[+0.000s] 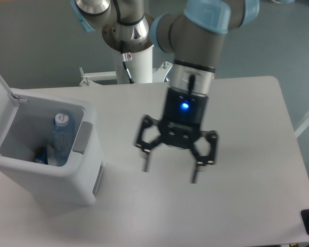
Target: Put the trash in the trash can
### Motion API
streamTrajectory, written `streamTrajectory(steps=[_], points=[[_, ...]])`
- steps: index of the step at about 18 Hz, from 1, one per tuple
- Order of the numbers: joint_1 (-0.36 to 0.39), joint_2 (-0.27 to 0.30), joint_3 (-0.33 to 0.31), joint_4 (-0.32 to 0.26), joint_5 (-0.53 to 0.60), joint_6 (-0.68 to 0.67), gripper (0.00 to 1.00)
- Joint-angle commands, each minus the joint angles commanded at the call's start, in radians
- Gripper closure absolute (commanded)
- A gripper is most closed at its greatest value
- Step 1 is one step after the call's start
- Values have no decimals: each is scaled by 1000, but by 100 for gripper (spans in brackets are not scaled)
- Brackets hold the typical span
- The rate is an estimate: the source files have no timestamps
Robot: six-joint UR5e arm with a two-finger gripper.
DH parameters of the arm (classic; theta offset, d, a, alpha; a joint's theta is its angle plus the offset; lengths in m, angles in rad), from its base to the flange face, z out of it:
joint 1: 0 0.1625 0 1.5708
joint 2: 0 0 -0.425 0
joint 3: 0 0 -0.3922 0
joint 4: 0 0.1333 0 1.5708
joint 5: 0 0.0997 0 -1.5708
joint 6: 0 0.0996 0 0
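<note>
We see a white trash can (46,177) with grey panel, clear water bottle (61,138) with white cap, black gripper (171,171) showing a blue light, pale grey desk (247,154).
</note>
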Motion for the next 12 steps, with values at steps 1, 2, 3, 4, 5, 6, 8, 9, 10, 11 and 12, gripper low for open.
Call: streamTrajectory(steps=[1,2,3,4,5,6,8,9,10,11,12], points=[[8,-5,-8,-14,22,51,0],[24,-20,-20,-35,37,100,0],[49,-34,-31,-48,54,163,0],[60,-37,-37,-52,80,228,0],[61,-37,-40,-66,111,285,0],[63,-37,-37,-93,143,319,0],[61,-40,-20,-159,190,352,0],[60,-44,-9,-184,206,359,0],[58,-51,3,-208,217,370,0],[58,-52,12,-230,218,381,0],[57,-52,18,-245,218,389,0]])
